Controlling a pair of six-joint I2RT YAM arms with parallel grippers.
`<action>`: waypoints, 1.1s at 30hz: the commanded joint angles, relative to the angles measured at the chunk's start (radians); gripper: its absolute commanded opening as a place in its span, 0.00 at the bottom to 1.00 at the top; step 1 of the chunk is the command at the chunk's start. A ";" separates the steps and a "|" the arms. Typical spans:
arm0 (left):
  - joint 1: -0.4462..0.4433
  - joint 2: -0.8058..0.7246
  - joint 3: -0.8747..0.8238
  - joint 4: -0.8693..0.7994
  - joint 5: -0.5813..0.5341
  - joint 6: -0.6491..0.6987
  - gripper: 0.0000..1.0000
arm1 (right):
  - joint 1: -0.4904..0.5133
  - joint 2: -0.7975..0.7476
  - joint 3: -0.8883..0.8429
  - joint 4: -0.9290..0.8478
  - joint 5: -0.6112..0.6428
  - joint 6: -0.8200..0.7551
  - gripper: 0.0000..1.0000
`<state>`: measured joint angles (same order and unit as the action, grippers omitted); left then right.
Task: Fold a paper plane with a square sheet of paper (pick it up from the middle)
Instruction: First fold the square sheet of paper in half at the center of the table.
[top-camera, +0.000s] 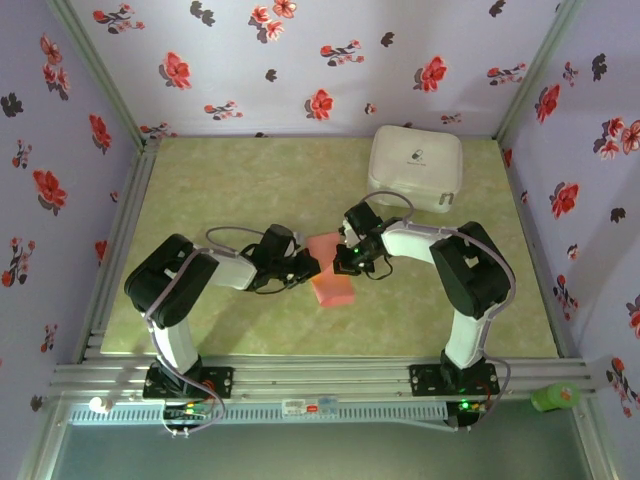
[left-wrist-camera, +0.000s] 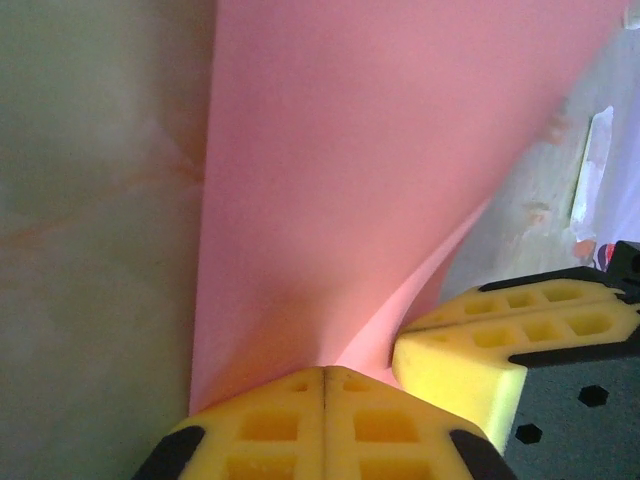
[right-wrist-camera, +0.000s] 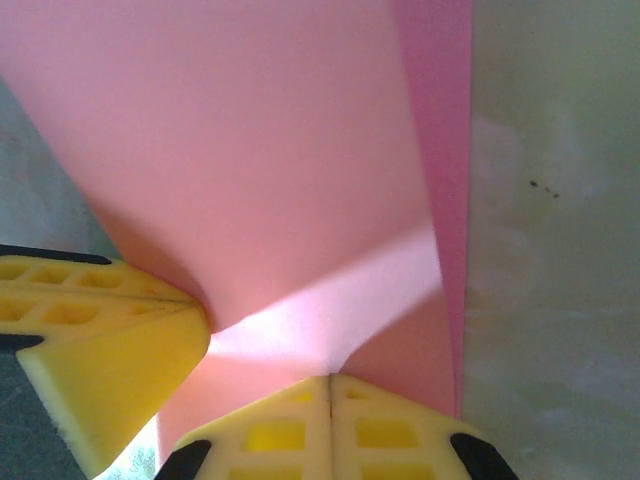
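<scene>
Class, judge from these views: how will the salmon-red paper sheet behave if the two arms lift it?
Probably floppy: the square sheet of paper curves up where the left fingers pinch it. Likely very light, since its edge looks thin. It may crease easily, given the soft fold near the right fingers.

The left arm rises from its base, bends at the elbow, and its forearm runs right to the left edge of the paper. The right arm mirrors it, its forearm running left to the paper's far side. The left gripper points down at the paper. In its wrist view its pads are pressed flat together, pinching a raised fold. The right gripper is clamped on the paper the same way, just beside the left one.
</scene>
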<state>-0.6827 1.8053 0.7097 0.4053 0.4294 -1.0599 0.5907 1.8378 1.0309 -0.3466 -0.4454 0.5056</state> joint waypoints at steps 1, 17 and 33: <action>0.019 0.023 -0.043 -0.095 -0.047 0.063 0.00 | -0.011 0.033 -0.041 -0.069 0.097 0.016 0.00; -0.026 -0.093 0.081 -0.205 0.037 -0.036 0.00 | -0.011 0.024 -0.044 -0.072 0.116 0.023 0.00; -0.032 -0.054 -0.029 -0.272 -0.033 0.044 0.00 | -0.011 0.030 -0.050 -0.071 0.116 0.024 0.00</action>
<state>-0.7090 1.7538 0.7151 0.2417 0.4530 -1.0657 0.5907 1.8362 1.0260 -0.3408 -0.4438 0.5095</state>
